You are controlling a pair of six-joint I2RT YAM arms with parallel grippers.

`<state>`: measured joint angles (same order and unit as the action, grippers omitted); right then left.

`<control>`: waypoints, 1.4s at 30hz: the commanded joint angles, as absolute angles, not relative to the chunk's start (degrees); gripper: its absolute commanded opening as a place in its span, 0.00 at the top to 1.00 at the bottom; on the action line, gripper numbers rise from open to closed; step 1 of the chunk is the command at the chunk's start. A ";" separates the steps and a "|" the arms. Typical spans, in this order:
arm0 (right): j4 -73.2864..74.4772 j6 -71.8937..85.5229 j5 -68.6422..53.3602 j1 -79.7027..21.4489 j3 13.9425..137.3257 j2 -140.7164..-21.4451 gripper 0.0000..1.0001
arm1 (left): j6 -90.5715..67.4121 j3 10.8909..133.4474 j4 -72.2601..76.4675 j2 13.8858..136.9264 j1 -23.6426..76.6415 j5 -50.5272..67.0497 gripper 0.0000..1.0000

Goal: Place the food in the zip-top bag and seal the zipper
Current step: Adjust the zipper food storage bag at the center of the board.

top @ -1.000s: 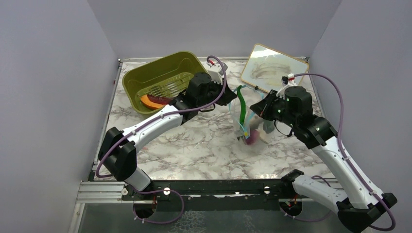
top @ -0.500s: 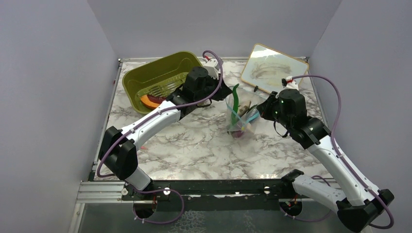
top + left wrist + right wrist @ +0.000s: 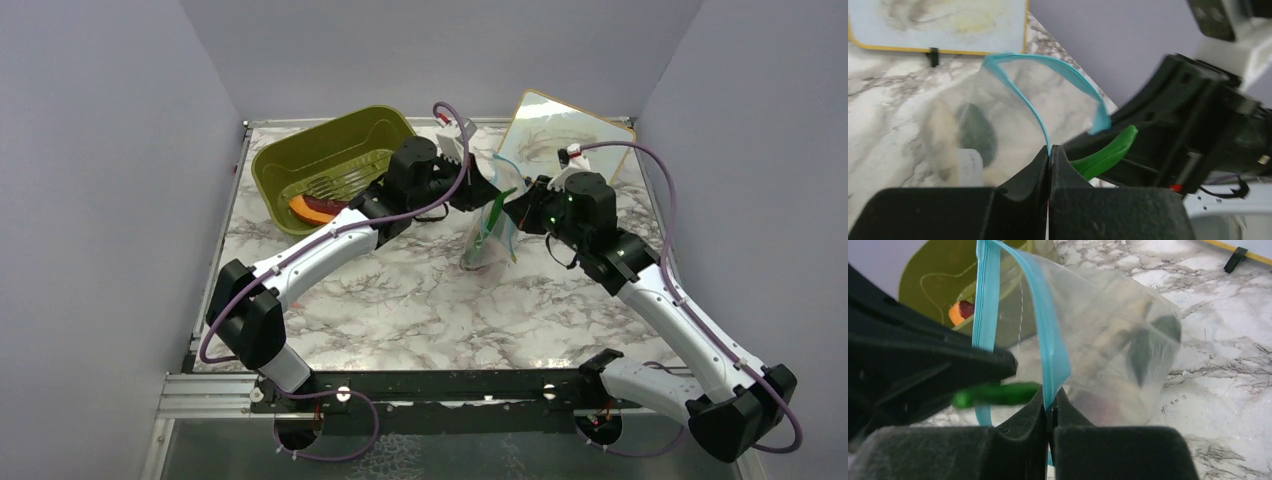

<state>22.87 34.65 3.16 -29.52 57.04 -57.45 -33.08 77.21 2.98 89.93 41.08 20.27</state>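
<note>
The clear zip-top bag (image 3: 487, 240) hangs between both arms above the marble table, behind its middle. My left gripper (image 3: 478, 196) (image 3: 1049, 150) is shut on one side of the light blue zipper (image 3: 1023, 95). Facing it, my right gripper (image 3: 517, 208) (image 3: 1050, 395) is shut on the other zipper side (image 3: 1053, 340), and the mouth gapes between them. A bright green vegetable (image 3: 1105, 152) (image 3: 995, 394) pokes out of the mouth. Inside the bag lie a dark green piece (image 3: 976, 132), a white piece (image 3: 970, 167) and something faintly pink (image 3: 1095, 407). An orange piece and a dark red piece (image 3: 315, 210) lie in the tub.
The olive-green tub (image 3: 300, 160) stands at the back left, close behind the left arm, with a ribbed floor (image 3: 335, 180) inside. A yellow-framed white board (image 3: 560, 140) leans at the back right. Grey walls close in the table on three sides.
Both grippers have drawn closer together. The bag now hangs narrower, and the green vegetable leans over in its mouth.
</note>
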 commanded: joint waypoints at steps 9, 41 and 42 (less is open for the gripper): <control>22.27 33.51 6.63 -29.18 59.50 -59.35 0.99 | -27.87 80.72 0.04 92.33 42.63 19.11 0.90; 19.56 31.29 9.13 -29.18 56.89 -61.66 0.99 | -24.63 85.07 -6.22 93.13 42.13 11.29 0.66; 19.19 31.15 8.79 -29.18 56.77 -61.90 0.99 | -24.00 85.08 -6.61 92.83 42.10 10.72 0.61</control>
<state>23.86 32.62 11.00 -29.52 57.54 -61.43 -25.80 82.50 -6.20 92.73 42.17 7.97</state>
